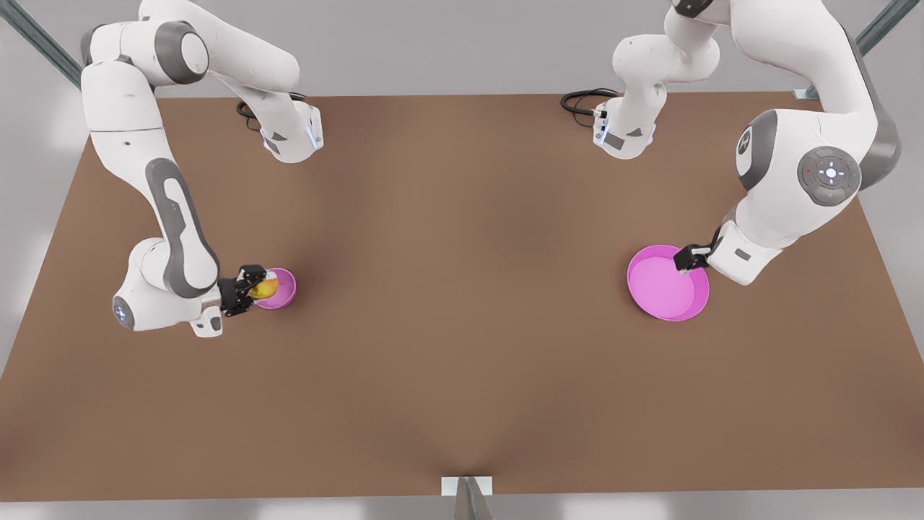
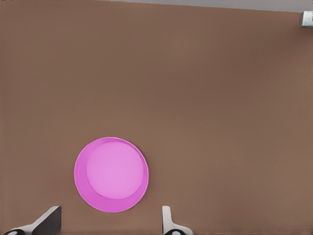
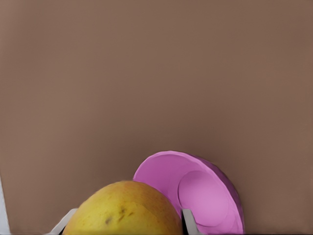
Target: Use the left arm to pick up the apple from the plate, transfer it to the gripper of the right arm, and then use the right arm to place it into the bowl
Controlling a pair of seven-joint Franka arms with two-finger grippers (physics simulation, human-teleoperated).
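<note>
On the front view's left, my right gripper point(image 1: 254, 287) is shut on the yellow, red-blushed apple point(image 1: 266, 289), which it holds at the near rim of the small pink bowl point(image 1: 286, 286). The right wrist view shows the apple point(image 3: 124, 210) between the fingers point(image 3: 189, 223) with the bowl point(image 3: 164, 171) just beyond it. On the front view's right, my left gripper point(image 1: 691, 258) hangs open over the edge of the wide pink plate point(image 1: 660, 292). The plate point(image 2: 111, 175) lies bare below the spread fingers point(image 2: 167, 218) in the left wrist view.
The brown table point(image 1: 462, 303) stretches wide between bowl and plate. Black cables point(image 1: 581, 101) lie by the arm bases at the back edge. A metal bracket point(image 1: 467, 485) sits at the middle of the front edge.
</note>
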